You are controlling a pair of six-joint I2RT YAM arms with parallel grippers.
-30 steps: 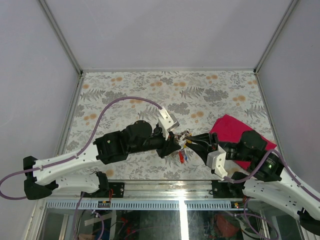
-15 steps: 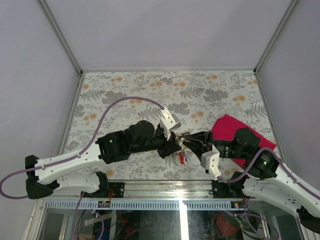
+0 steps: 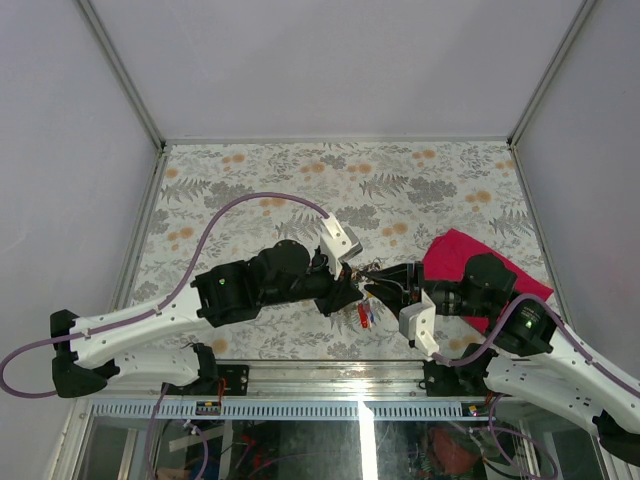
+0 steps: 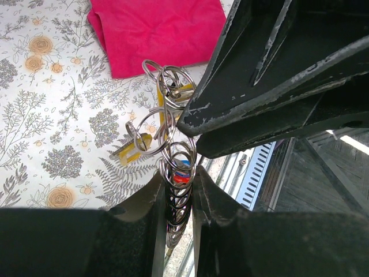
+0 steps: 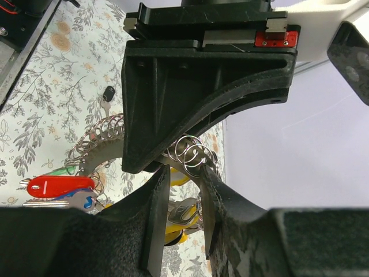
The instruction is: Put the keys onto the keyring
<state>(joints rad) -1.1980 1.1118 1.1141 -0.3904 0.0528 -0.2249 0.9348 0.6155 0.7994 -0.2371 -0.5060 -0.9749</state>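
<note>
Silvery keyring gripped well above the table.

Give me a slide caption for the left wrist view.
Left gripper pinching the keyring, right gripper alongside, cloth on the table beyond.

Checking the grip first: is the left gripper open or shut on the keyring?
Shut. In its wrist view the left gripper has its fingers pressing the coiled keyring from both sides.
</note>
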